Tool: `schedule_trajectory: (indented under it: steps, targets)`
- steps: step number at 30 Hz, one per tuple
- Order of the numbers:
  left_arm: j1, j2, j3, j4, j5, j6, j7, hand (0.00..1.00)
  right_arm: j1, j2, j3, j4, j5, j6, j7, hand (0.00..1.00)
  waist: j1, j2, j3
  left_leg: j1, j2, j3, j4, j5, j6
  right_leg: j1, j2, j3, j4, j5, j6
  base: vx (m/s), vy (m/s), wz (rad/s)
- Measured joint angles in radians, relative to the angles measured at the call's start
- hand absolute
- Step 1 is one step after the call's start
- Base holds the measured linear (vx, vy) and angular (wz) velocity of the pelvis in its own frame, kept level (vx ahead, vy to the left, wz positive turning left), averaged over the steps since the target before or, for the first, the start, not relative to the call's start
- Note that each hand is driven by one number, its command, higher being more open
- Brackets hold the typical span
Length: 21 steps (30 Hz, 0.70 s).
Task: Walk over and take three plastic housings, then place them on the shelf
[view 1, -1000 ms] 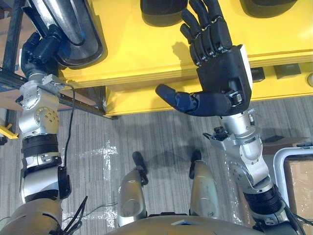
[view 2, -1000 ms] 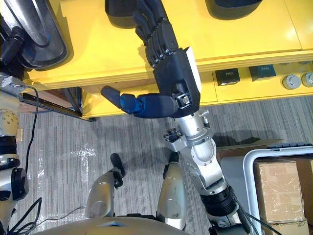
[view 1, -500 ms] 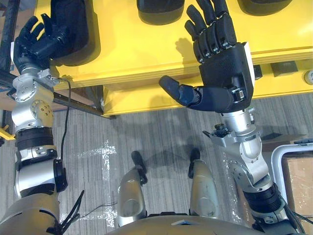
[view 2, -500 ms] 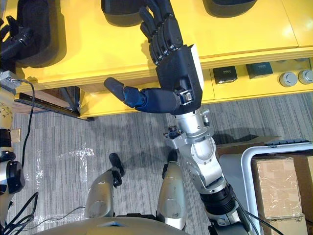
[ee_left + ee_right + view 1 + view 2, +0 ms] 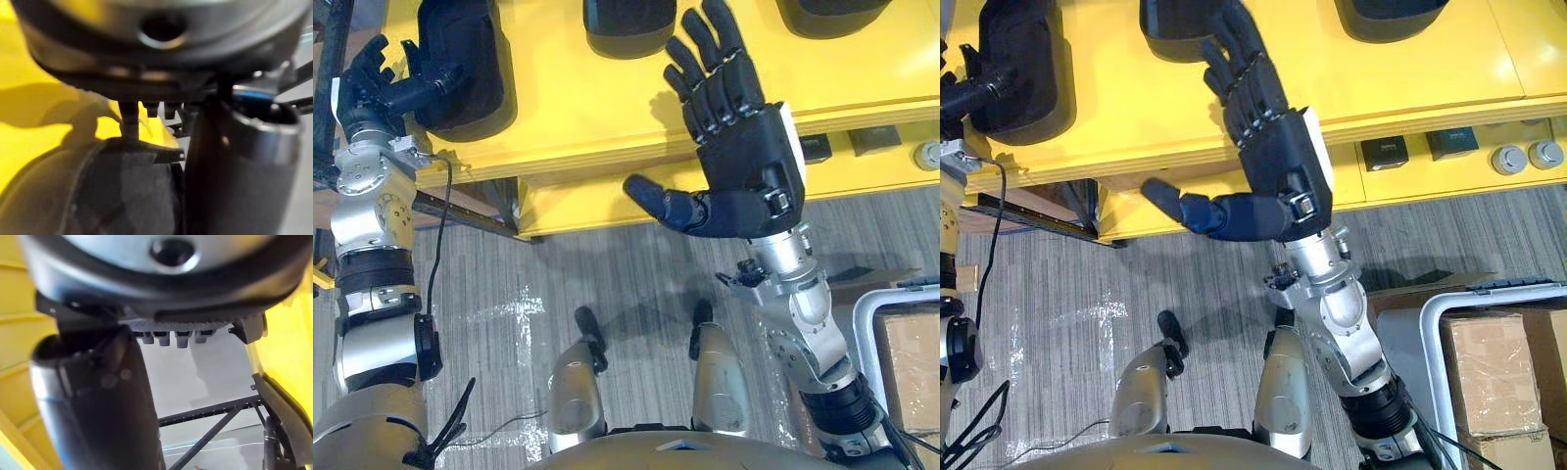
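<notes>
Three black plastic housings lie in a row on the yellow shelf [image 5: 587, 108]: a left housing [image 5: 460, 54], a middle housing [image 5: 626, 15] and a right housing [image 5: 1391, 15]. My left hand [image 5: 372, 88] is at the shelf's left end beside the left housing. Its fingers are spread and it is open, with the thumb reaching toward the housing's near edge. My right hand [image 5: 744, 147] hovers open over the shelf's front edge, just short of the middle housing, holding nothing. The left wrist view shows the dark housing [image 5: 122, 196] close against the yellow shelf [image 5: 29, 137].
A lower yellow shelf level holds small dark boxes [image 5: 1391, 152] and round grey parts [image 5: 1528, 157]. A white-rimmed bin with cardboard boxes [image 5: 1498, 372] stands on the floor at the right. A dark metal frame [image 5: 333, 59] runs past the shelf's left end.
My left hand has uncurled from the left housing, which now lies flat on the shelf. The right hand has tilted slightly left and stayed open.
</notes>
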Motion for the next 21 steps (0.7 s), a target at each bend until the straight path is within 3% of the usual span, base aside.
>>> schedule_trajectory:
  steps: [3,8,13,18,21]
  targets:
    - [0.0,0.032,-0.025,-0.014,0.004,-0.032,-0.003,1.0,0.014,-0.001,0.018,0.001,0.0,-0.001,0.024,1.0,-0.003,-0.005,-0.003,0.031,-0.004,0.011,-0.019,0.002,0.0,0.022,0.0,0.001,-0.008,0.0,0.0,0.0,0.007,-0.06]
    - [0.0,0.125,-0.058,-0.157,0.081,-0.14,-0.001,1.0,0.024,-0.002,0.044,0.002,-0.012,-0.005,0.094,1.0,-0.003,-0.009,-0.018,0.101,-0.025,0.014,-0.088,0.028,-0.002,0.075,-0.01,-0.013,-0.022,0.001,0.002,0.02,-0.003,0.05]
    - [0.009,0.15,-0.084,-0.193,0.191,-0.189,-0.02,1.0,0.018,-0.026,0.078,0.009,-0.057,-0.005,0.154,1.0,0.006,0.004,-0.113,0.167,-0.047,-0.002,-0.162,0.059,-0.002,0.149,-0.025,-0.06,-0.054,0.0,0.004,0.06,-0.004,0.17]
    - [0.172,0.189,-0.081,-0.357,0.17,-0.29,-0.02,1.0,0.01,-0.04,0.14,0.038,-0.209,-0.004,0.163,1.0,0.033,0.021,-0.212,0.212,-0.063,-0.038,-0.194,0.062,0.001,0.242,-0.041,-0.131,-0.112,-0.004,0.012,0.05,0.02,0.24]
    - [0.365,0.14,-0.074,-0.638,0.089,-0.357,-0.054,1.0,-0.041,-0.027,0.15,0.16,-0.282,0.007,0.129,1.0,0.078,0.03,-0.264,0.233,-0.074,-0.085,-0.211,0.066,0.005,0.311,-0.048,-0.187,-0.149,-0.004,0.022,0.02,0.015,0.49]
